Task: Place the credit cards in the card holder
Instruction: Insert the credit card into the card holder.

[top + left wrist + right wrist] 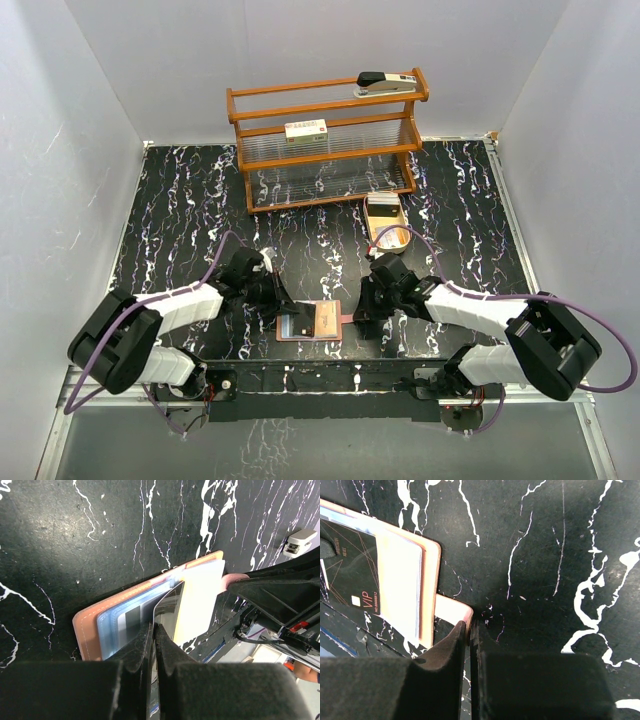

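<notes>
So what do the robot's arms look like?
The left arm and right arm have white shells and chunky black joints. A purple cable loops along each. The left gripper and right gripper are black, with wedge-shaped fingers.

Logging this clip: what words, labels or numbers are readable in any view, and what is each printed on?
"VIP": on the dark card lying in the open card holder, seen in the right wrist view.
Line of small characters under "VIP" on the same card: too small to read.
Red label on the box on the wooden shelf: too blurred to read.
Markings on the stapler on top of the shelf: too small to read.
</notes>
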You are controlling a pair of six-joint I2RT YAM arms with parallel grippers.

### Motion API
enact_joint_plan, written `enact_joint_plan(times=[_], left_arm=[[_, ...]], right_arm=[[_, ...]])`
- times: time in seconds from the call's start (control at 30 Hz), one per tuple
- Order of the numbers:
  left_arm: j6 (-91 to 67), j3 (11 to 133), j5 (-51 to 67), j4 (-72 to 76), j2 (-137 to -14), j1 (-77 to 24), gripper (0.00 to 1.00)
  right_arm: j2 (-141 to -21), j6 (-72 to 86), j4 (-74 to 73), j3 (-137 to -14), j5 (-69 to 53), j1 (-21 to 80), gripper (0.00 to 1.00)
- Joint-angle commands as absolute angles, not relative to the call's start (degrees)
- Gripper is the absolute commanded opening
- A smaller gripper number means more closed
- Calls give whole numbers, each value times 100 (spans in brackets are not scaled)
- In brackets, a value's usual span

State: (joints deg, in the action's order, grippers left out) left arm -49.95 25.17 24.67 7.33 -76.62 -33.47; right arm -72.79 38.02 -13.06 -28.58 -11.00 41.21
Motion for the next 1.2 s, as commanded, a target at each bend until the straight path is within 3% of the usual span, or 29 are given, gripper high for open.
enact_joint_plan(times=[0.0,1.17], left_arm=[[-5023,2514,2467,762,-7755,-3327,0],[-5946,2148,2108,2016,-7994,-3626,1]], right_arm=[[-7166,3862,-1044,-2755,-1043,4148,2],[-6643,4337,-700,-2487,-845,4277,0]])
